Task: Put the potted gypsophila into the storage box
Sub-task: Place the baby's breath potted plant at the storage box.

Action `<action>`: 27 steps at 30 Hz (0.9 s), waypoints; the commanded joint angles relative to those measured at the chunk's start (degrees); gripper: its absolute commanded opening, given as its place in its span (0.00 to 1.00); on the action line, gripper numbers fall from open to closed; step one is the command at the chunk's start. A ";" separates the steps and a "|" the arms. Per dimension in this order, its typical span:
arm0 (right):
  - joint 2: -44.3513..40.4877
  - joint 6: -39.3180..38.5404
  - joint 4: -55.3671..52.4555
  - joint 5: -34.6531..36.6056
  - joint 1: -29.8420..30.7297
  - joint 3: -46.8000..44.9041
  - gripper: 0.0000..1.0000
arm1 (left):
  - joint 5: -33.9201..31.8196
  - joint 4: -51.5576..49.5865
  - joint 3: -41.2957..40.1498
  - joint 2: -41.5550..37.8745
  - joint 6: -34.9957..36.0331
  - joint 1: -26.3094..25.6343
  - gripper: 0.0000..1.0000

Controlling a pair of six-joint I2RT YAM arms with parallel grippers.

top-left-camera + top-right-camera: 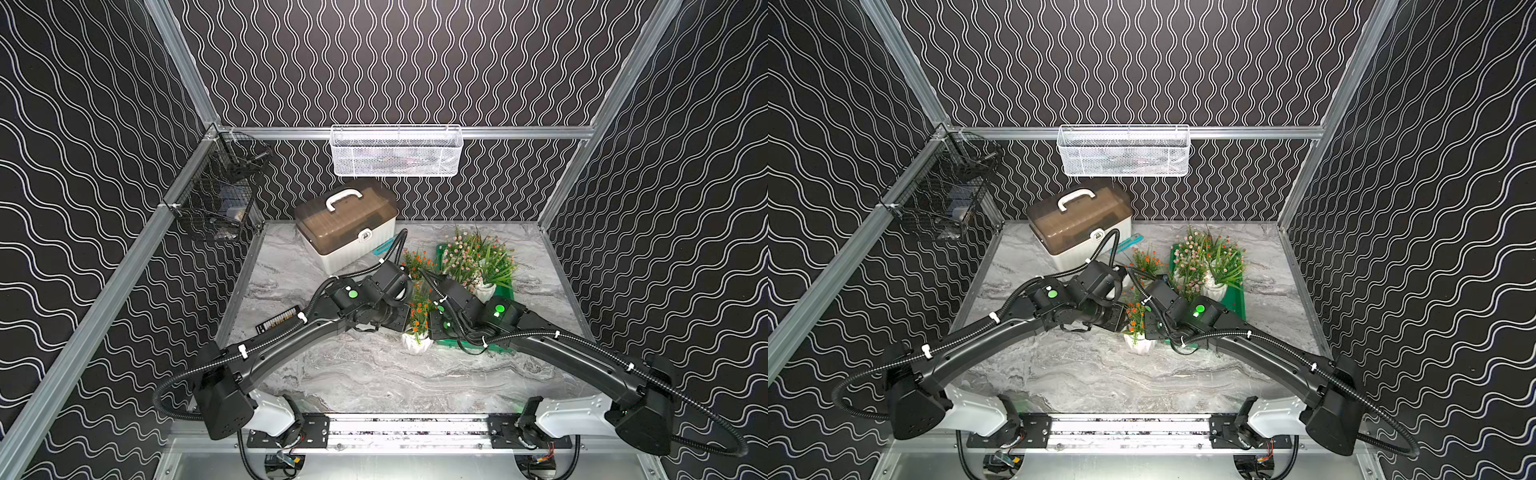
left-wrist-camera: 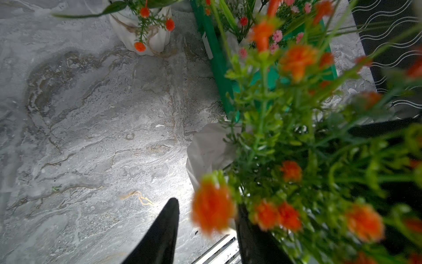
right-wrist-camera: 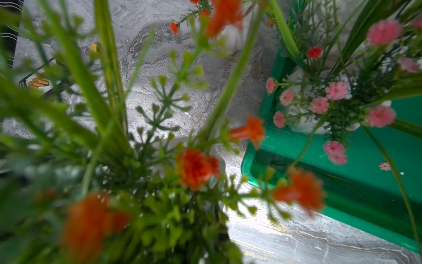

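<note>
White case [image 1: 353, 249] with brown lid [image 1: 328, 226] on marble table [image 1: 374, 374]; white mesh basket [image 1: 397, 153] on rail [image 1: 519, 132] above.

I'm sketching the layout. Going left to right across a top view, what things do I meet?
black wire basket → white case → orange-flowered pot at the front → green tray
</note>
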 commanded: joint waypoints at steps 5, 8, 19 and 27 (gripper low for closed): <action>-0.54 1.09 3.31 0.53 -1.02 0.03 0.00 | -1.83 -3.16 -1.41 -3.92 2.51 2.04 0.55; -0.94 0.92 2.66 0.40 -1.35 0.37 0.00 | -0.93 -4.07 -3.70 -7.54 3.80 4.98 0.55; -7.89 0.52 0.85 0.25 -2.10 -2.34 0.00 | 8.18 4.77 -17.96 -29.82 7.64 17.17 0.46; -17.96 -0.31 -3.66 -0.19 -5.37 -6.15 0.00 | 7.36 9.65 -23.45 -40.71 8.60 19.11 0.46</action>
